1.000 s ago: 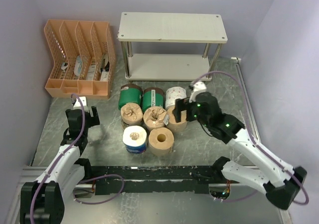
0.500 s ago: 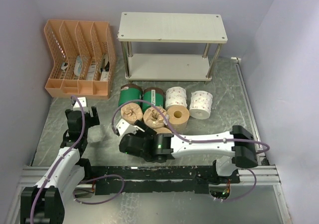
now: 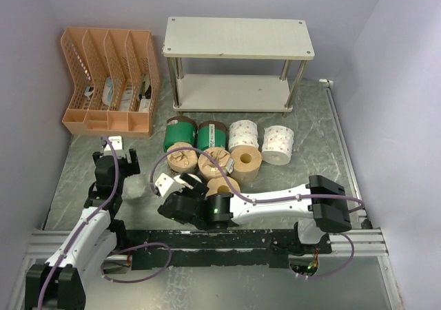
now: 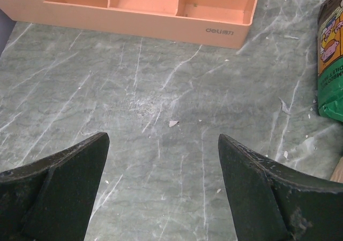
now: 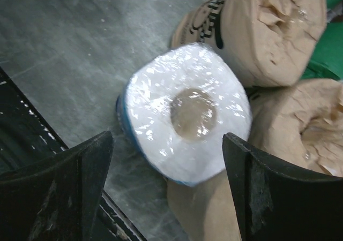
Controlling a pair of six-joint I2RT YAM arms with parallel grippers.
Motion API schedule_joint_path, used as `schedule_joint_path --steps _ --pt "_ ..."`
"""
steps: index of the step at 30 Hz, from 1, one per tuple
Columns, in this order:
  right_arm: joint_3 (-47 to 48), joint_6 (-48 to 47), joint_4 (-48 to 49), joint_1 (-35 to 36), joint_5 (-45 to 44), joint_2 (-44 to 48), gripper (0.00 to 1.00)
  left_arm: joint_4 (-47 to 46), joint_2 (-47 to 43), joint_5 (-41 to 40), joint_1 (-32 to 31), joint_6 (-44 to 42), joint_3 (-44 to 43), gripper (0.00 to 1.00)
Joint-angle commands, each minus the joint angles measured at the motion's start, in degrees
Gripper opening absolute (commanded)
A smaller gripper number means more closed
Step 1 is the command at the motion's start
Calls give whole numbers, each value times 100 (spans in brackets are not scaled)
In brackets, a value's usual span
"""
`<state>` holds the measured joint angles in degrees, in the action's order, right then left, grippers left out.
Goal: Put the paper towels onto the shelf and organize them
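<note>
Swinging across the paper towels point(image 3: 246, 160), your right gripper point(image 5: 166, 139) now hangs over the blue-and-white roll point(image 5: 187, 112), fingers point(image 5: 64, 187) spread wide, seemingly poised for a first pick, the shelf point(image 3: 238, 38) bare.

Overhead over whole table point(image 3: 320, 141); wrist views close, downward, sharing paper towels point(image 3: 246, 160).

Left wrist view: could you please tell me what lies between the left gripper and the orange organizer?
Just marbled tabletop with a few white flecks lies between the left gripper and the orange organizer, as the left wrist view shows.
</note>
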<state>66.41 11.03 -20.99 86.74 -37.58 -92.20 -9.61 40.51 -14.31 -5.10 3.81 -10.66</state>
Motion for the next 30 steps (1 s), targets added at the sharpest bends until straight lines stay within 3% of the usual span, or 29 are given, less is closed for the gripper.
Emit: schedule_joint_path --steps 1,8,14,18,21,23,30 --pt "139 -229 539 45 282 -338 83 -181 18 -103 -78 -91 36 94" --pt "98 -687 809 -139 574 -614 78 -207 46 -26 57 -38 47 94" --pt "-151 -932 1126 -448 856 -441 48 -221 88 103 254 14 53 94" --pt "-203 -934 1112 -465 877 -409 38 -221 104 198 335 10 55 94" --pt "-249 -869 1071 -469 971 -380 20 -226 121 232 393 23 47 94" --pt "-276 -809 1003 -471 1002 -354 0 -227 118 265 409 23 46 94" --pt "-221 -609 591 -470 1033 146 0 -248 154 306 421 10 55 94"
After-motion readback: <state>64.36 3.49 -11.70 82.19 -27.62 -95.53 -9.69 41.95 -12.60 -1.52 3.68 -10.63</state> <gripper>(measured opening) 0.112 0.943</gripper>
